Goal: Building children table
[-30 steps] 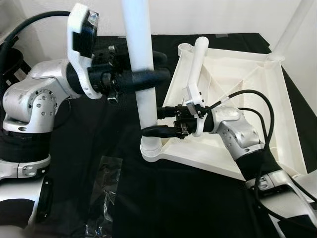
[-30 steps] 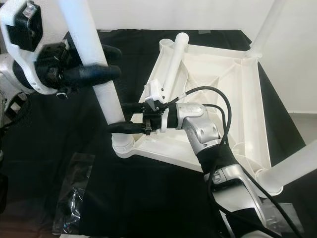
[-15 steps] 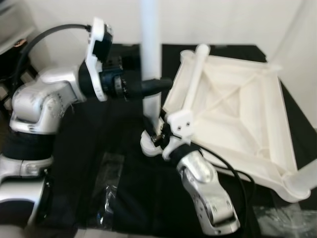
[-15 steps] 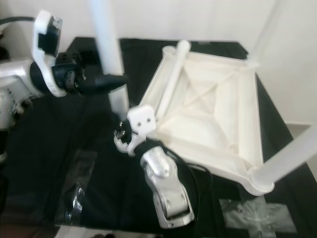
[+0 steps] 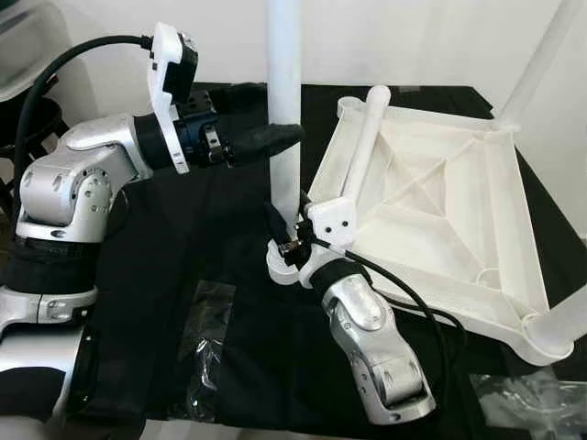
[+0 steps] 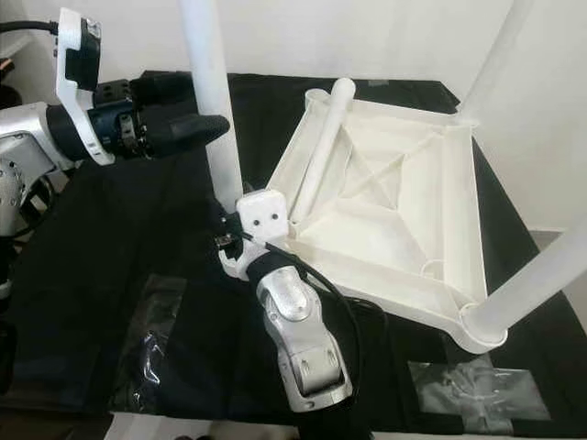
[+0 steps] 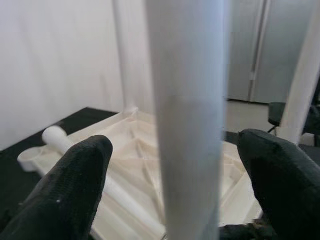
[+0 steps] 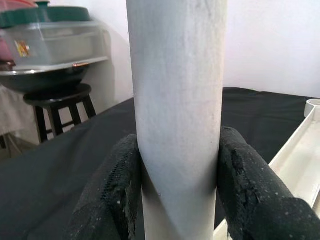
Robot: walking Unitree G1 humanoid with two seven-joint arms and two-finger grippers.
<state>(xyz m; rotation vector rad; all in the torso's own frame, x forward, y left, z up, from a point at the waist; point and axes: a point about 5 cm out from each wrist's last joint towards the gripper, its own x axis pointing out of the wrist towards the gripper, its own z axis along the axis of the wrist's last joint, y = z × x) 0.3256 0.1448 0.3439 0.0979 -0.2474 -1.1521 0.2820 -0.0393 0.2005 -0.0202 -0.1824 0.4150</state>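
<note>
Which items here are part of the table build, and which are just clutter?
In the job:
- upright leg, right gripper shut on its base, left gripper open around it higher up
- upturned tabletop
- loose leg lying in the tabletop
- fitted legs at two corners

Lying about:
- clear plastic bags
- stool with bins

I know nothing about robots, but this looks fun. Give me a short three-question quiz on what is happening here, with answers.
1. True or false: the right end effector is clamped on the upright white leg.
2. The left end effector is: A) shut on the leg, B) open around it, C) away from it.
3. How many legs lie loose on the upturned tabletop?

Key: 1. True, near the leg's base. 2. B, both fingers stand apart from it. 3. One loose leg.
</note>
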